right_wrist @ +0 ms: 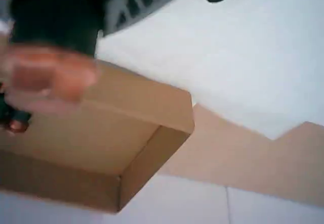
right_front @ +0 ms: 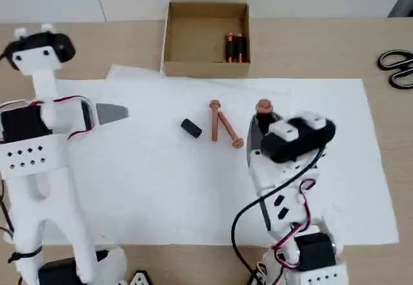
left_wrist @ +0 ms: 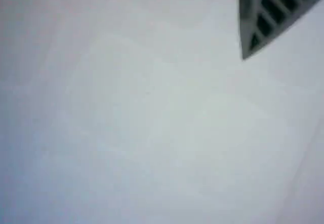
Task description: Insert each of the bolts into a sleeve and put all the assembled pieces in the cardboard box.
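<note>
My right gripper (right_front: 261, 122) hovers over the white paper, shut on a copper bolt (right_front: 264, 107) whose head sticks out toward the cardboard box (right_front: 173, 40). In the right wrist view the bolt's head (right_wrist: 45, 77) is a blur below a black sleeve (right_wrist: 53, 16) on its shaft. Two bare bolts (right_front: 215, 121) (right_front: 230, 131) lie crossed mid-paper, with a loose black sleeve (right_front: 191, 128) just left of them. Two assembled pieces (right_front: 233, 48) lie inside the box. My left gripper (right_front: 113, 112) rests low over the paper's left part, away from the parts.
The white paper sheet (right_front: 193, 195) covers most of the wooden table. Scissors (right_front: 397, 68) lie at the far right edge. The box wall (right_wrist: 152, 158) stands close ahead of the right wrist camera.
</note>
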`<state>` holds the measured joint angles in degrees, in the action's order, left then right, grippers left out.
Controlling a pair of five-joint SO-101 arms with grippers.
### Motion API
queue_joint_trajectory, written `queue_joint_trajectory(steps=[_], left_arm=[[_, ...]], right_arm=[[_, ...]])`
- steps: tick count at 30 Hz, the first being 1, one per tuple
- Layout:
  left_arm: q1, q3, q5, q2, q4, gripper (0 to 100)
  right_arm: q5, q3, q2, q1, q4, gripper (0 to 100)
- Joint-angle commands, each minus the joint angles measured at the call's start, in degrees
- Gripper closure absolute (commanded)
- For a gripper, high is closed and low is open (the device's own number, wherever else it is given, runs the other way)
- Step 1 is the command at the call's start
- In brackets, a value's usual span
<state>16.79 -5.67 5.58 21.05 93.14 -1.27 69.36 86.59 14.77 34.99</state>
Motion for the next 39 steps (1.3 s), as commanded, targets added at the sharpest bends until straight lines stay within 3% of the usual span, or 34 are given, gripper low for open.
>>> queue_joint_trajectory(steps=[1,12,19,39], left_arm=[[0.70,-1.71,-0.62,0.70,0.35,61],[0.79,-3.65,-0.70,0.53,0.35,61],[0.79,-5.67,-0.70,0.44,0.35,61],[0.70,-6.11,-0.79,0.44,0.35,61]], right_arm=[[0.62,-19.08,-18.77,-1.89,-3.56,99.5],[0.62,-70.42,-74.68,-1.89,-3.38,99.5],[0.70,-91.25,-100.70,1.45,-3.82,99.5],[0.79,-131.78,-145.63,3.12,-5.85,99.3]])
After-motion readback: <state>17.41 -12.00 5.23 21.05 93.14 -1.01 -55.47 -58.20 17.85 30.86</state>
